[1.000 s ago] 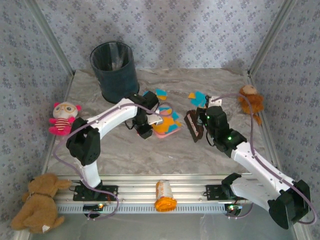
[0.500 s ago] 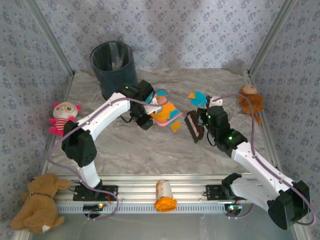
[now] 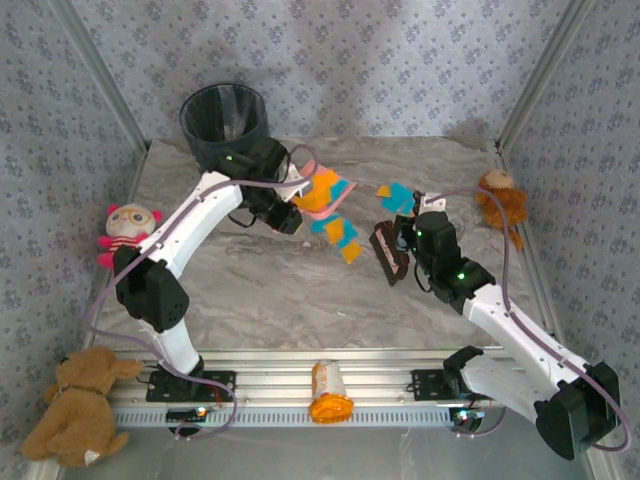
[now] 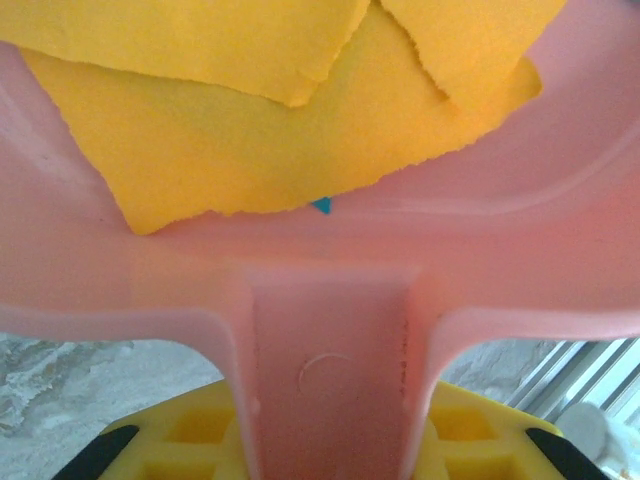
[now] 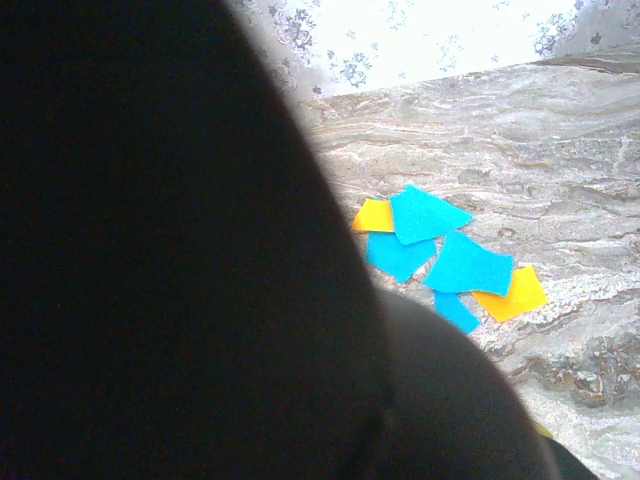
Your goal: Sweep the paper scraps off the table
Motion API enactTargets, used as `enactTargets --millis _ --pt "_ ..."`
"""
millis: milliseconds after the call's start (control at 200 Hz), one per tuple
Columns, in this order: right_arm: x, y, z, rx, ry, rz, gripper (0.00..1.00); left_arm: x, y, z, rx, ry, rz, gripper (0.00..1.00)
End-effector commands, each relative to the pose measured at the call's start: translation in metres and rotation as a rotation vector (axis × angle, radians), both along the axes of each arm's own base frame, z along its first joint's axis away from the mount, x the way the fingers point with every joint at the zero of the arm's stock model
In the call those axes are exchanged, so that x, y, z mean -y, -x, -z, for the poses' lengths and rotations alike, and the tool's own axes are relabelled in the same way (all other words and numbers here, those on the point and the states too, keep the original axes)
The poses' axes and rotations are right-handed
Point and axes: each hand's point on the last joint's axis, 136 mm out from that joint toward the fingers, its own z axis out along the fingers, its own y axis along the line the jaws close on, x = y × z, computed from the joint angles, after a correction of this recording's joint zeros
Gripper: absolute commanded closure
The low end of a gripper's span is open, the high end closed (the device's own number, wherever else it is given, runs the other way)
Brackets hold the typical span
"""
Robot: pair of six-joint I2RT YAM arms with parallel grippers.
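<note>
My left gripper [image 3: 288,213] is shut on the handle of a pink dustpan [image 3: 322,190], held raised and tilted just right of the bin. In the left wrist view the handle [image 4: 330,370] runs between my yellow fingers [image 4: 170,440], and orange paper scraps [image 4: 250,130] lie in the pan. More orange and turquoise scraps [image 3: 342,238] show below the pan's lower edge; I cannot tell whether they are falling or lying on the table [image 3: 260,290]. Another cluster of scraps [image 3: 398,195] [image 5: 440,250] lies on the marble. My right gripper [image 3: 405,242] is shut on a dark brush [image 3: 388,253] [image 5: 180,250].
A black bin [image 3: 225,125] stands at the back left. A pink doll [image 3: 125,235] sits at the left edge, a brown plush [image 3: 500,205] at the right edge, a teddy bear [image 3: 80,405] at the near left. An orange bottle [image 3: 328,390] lies on the front rail.
My left arm has lifted the dustpan off the table and carried it back, tilting it; some scraps trail below it. The right arm and brush have barely moved.
</note>
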Motion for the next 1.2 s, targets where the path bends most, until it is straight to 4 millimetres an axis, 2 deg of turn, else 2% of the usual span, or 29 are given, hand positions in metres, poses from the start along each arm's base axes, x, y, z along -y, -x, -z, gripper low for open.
enactTargets --millis 0,175,190,230,520,939,1194 --pt "0.002 0.001 -0.010 0.028 -0.018 0.001 1.00 0.005 -0.010 -0.027 0.013 0.085 -0.048 1.00" --pt "0.001 0.001 -0.010 0.028 -0.023 -0.004 1.00 0.001 -0.025 -0.046 0.001 0.155 -0.113 1.00" --pt "0.001 0.001 -0.009 0.027 -0.022 -0.006 1.00 0.002 -0.028 -0.055 0.022 0.173 -0.116 1.00" --pt "0.001 0.001 -0.010 0.029 -0.025 -0.007 1.00 0.001 -0.032 -0.061 0.034 0.187 -0.126 1.00" --pt "-0.001 0.000 -0.011 0.029 -0.029 -0.014 1.00 -0.011 -0.056 -0.095 0.100 0.261 -0.230 1.00" --pt "-0.002 -0.001 -0.014 0.031 -0.037 -0.021 1.00 -0.035 -0.103 -0.123 0.073 0.449 -0.429 1.00" --pt "-0.003 -0.001 -0.014 0.028 -0.042 -0.022 1.00 -0.046 -0.121 -0.132 0.010 0.526 -0.527 1.00"
